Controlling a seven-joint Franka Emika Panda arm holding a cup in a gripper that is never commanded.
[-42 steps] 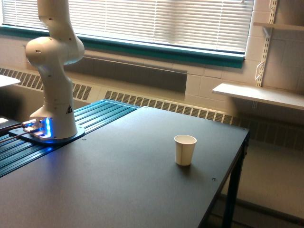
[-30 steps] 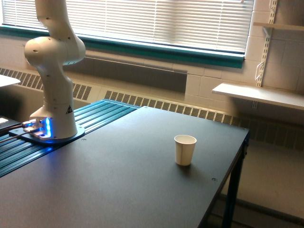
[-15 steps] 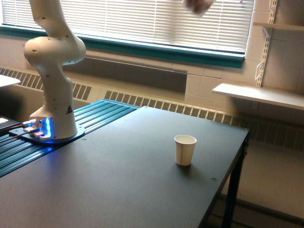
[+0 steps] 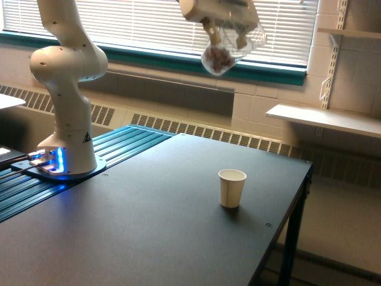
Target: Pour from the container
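Gripper clamped on clear container with reddish bits, high above table, tilted; best lowered over paper cup mouth, then tipped slowly to avoid spill

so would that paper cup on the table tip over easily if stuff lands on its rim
Probably yes. The paper cup looks empty, thin-walled and taller than its narrow base, so likely light and tippy. It stands free on the smooth dark table, so it could also slide.

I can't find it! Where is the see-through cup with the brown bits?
The clear cup is high at the top of the exterior view, held tilted in the tool before the blinds, far above the paper cup.
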